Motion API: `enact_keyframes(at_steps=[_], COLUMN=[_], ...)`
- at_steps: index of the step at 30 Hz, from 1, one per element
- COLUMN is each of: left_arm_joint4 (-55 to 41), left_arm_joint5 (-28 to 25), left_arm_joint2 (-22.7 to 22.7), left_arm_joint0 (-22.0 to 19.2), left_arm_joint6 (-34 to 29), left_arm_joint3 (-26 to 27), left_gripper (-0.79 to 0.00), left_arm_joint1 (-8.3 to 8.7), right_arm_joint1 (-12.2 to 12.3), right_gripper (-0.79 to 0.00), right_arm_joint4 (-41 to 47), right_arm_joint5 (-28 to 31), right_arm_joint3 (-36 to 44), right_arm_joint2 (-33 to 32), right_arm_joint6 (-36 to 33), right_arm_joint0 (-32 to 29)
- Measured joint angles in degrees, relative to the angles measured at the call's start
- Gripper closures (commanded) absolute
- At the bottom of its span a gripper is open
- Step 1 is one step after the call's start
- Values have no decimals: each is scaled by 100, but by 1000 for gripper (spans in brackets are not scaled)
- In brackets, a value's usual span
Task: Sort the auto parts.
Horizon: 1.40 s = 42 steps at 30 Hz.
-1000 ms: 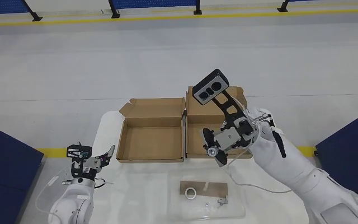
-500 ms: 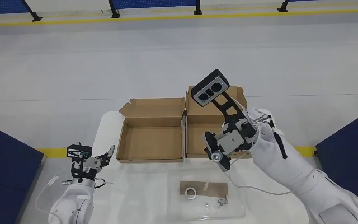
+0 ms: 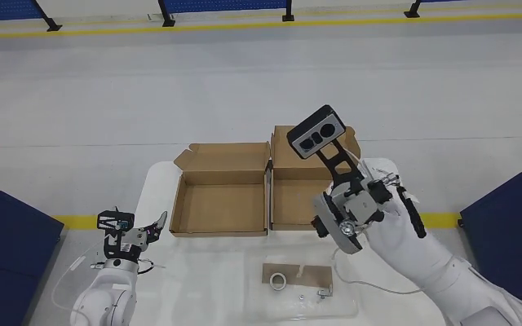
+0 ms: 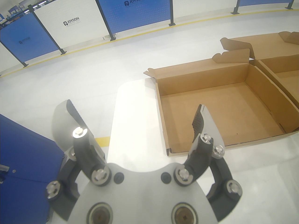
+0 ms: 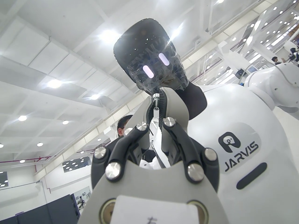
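My right gripper (image 3: 349,231) is raised above the table's front right, in front of the right cardboard box (image 3: 287,218), with its fingers turned up toward the top camera. In the right wrist view the right gripper (image 5: 160,94) is shut on a small threaded metal part (image 5: 155,101) held between the fingertips. More parts lie near the front edge: a white ring (image 3: 277,282) and a small metal bracket (image 3: 325,292) on a clear plastic tray (image 3: 342,308). My left gripper (image 3: 152,228) (image 4: 135,108) stands open and holds nothing at the table's left edge, beside the left cardboard box (image 3: 181,204) (image 4: 203,75).
Two open brown cardboard boxes stand side by side at the back of the white table (image 3: 212,261), with nothing in the left one. The right box (image 4: 280,64) touches the left box. A brown card piece (image 3: 302,273) lies under the tray.
My right gripper has moved right and toward the table's front with the small metal part, away from over the right box, tilting further upward. The left arm has not moved.
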State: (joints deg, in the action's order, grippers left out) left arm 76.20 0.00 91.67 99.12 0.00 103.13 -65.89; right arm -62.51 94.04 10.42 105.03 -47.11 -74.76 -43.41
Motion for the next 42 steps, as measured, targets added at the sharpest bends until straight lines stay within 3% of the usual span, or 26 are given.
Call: enact_keyframes(at_steps=[22, 27, 42], left_arm_joint4=[0, 0, 0], left_arm_joint5=[0, 0, 0], left_arm_joint2=[0, 0, 0], left_arm_joint0=[0, 0, 0], left_arm_joint6=[0, 0, 0], left_arm_joint3=[0, 0, 0], left_gripper=[-785, -785, -785], left_arm_joint1=[0, 0, 0], right_arm_joint1=[-80, -124, -337], right_gripper=[0, 0, 0], right_arm_joint4=[86, 152, 128], right_arm_joint5=[-24, -88, -335], right_arm_joint3=[1, 192, 209], right_arm_joint2=[-24, -172, -411], right_arm_joint6=[-57, 267, 381], right_arm_joint0=[-32, -287, -571])
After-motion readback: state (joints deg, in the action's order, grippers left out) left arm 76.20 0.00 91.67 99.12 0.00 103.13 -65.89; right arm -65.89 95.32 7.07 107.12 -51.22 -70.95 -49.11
